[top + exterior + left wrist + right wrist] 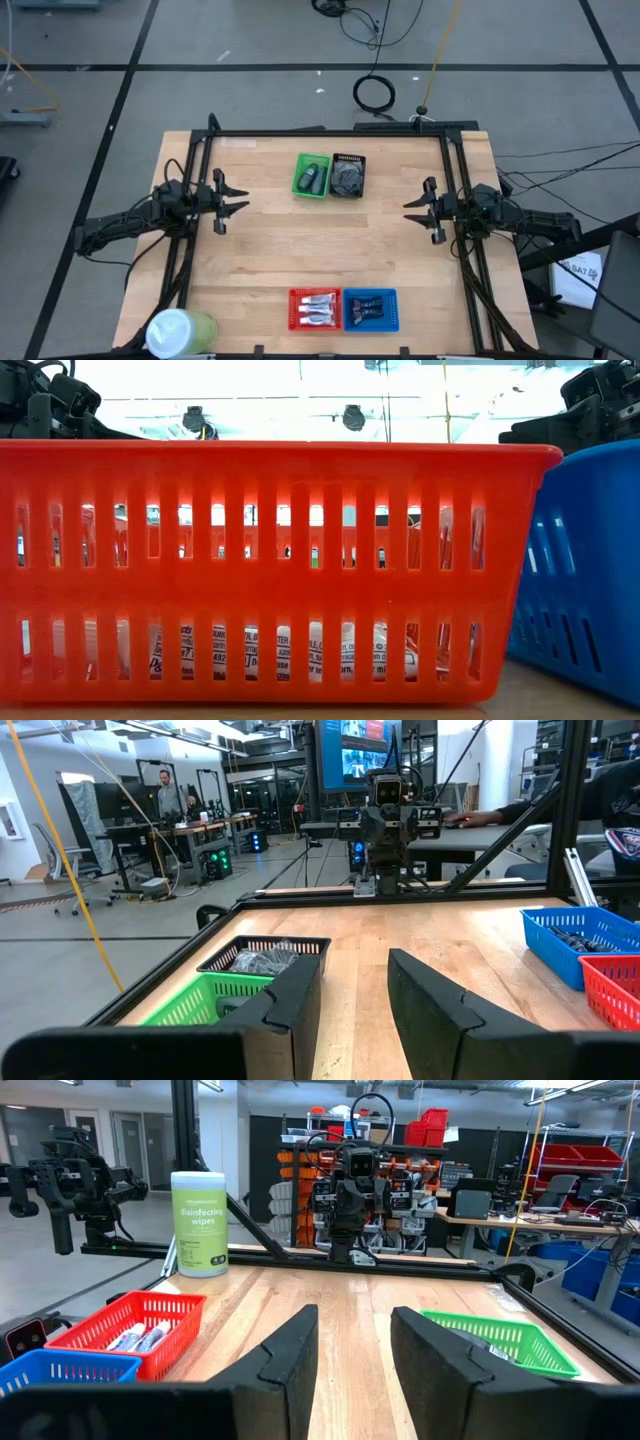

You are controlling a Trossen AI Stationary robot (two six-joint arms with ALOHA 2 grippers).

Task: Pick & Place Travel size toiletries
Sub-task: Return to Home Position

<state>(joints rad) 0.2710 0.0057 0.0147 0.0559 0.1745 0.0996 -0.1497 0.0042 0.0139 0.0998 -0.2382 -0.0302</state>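
Observation:
The toiletries lie in four small trays. White-silver tubes (315, 309) lie in the red tray (293, 310) and dark navy tubes (368, 308) in the blue tray (392, 310), both at the near edge. Grey pieces lie in the green tray (299, 177) and the black tray (348, 176) at the far middle. My left gripper (234, 198) hangs open at the table's left side, my right gripper (415, 209) open at its right side; both are empty and point toward the table's middle.
A pale green-white wipes cylinder (178, 331) stands at the near left corner. A black frame (330, 131) runs along the table's far edge and sides. Bare wood lies between the two pairs of trays.

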